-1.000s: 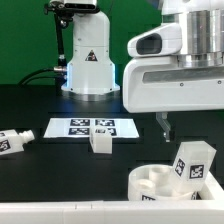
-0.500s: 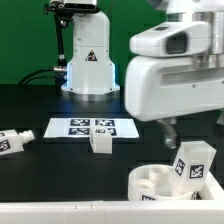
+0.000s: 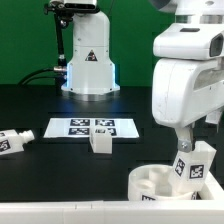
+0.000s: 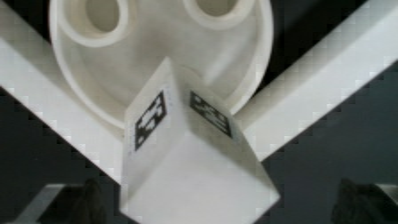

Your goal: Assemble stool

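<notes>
The round white seat disc (image 3: pixel 148 183) lies at the front on the exterior view's right, and it shows with two round holes in the wrist view (image 4: pixel 160 45). One tagged white leg (image 3: pixel 194 161) stands upright on its right part. My gripper (image 3: pixel 183 141) hangs just over the top of this leg. In the wrist view the leg (image 4: pixel 187 150) stands between my two dark fingers (image 4: pixel 68 202), which are spread apart and do not touch it; the gripper (image 4: pixel 214 208) is open. A second leg (image 3: pixel 101 142) lies by the marker board. A third leg (image 3: pixel 10 142) lies at the far left.
The marker board (image 3: pixel 62 128) lies flat mid-table. The white robot base (image 3: pixel 90 60) stands behind it. A white raised edge (image 3: pixel 60 213) runs along the front, and white bars (image 4: pixel 329 75) frame the seat in the wrist view.
The gripper has turned well round but barely shifted; it was already over the leg standing on the seat. The parts have not moved.
</notes>
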`<state>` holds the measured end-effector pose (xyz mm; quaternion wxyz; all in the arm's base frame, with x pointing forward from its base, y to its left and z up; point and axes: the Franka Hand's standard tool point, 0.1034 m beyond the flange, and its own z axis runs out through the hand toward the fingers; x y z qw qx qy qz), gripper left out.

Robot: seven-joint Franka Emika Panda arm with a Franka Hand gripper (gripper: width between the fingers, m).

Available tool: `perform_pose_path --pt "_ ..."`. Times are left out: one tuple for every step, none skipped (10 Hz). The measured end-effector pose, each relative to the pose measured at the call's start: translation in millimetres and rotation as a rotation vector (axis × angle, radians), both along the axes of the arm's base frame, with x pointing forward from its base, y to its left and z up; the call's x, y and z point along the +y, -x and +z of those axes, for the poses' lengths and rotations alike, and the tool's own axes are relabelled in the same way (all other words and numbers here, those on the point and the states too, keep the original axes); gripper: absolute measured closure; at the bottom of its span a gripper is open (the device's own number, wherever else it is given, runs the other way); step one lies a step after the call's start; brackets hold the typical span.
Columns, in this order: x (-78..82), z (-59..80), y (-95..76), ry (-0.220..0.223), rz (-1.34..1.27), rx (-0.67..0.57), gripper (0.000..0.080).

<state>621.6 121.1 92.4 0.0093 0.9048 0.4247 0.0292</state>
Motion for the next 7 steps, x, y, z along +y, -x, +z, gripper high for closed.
perform_pose_path --pt "-4.2 -3.2 -3.4 0.034 0.215 -0.014 0.0150" --pt "-5.8 -6.5 -5.9 0.077 0.360 -0.002 0.0150" --pt "-1.4 -11.9 -11.4 0.123 0.479 0.006 0.0150" --pt "1.9 -17.7 -13.0 0.147 0.577 0.003 0.0150" --pt "-3.6 -19.2 -13.5 0.152 0.628 0.005 0.0150" --pt "-10.9 -19.2 -14.9 0.157 0.656 0.008 0.0150" --pt "-11.9 -19.2 -15.0 0.167 0.686 0.010 0.0150"
